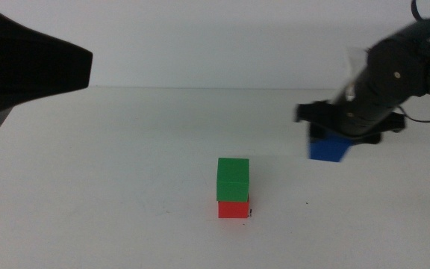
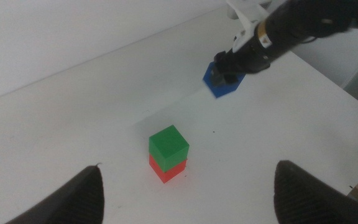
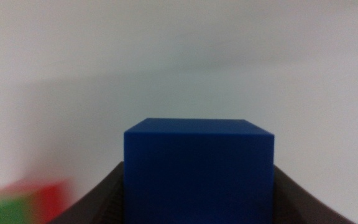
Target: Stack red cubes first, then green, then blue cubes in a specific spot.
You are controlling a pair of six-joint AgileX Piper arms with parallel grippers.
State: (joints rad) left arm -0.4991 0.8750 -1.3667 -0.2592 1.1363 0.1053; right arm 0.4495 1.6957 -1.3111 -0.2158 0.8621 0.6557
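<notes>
I count three cubes on my screens, one of each colour, all the same size. Nearest to me on the white counter (image 1: 125,149) sits the small matte bright red cube (image 1: 234,208), flat on the surface near the middle. The small matte green cube (image 1: 233,179) rests squarely on top of it, edges roughly aligned, making a two-high stack. A tiny black mark shows at the foot of the stack on its right side; I cannot make out a second one.

The left gripper (image 2: 185,193) hangs above the counter looking down on the stack, its two dark fingers (image 2: 73,199) spread wide apart with nothing between them. In the middle view that arm shows only as a dark shape at the upper left.

Farther back and to the right, well apart from the stack, the small matte deep blue cube (image 1: 328,148) is in the right gripper (image 1: 342,127). That arm reaches in from the right, bent downward over the cube. Its wrist camera shows the dark fingers (image 3: 98,199) closed against both sides of the blue cube, which fills the lower middle of the view. The cube is held clear of the counter.
</notes>
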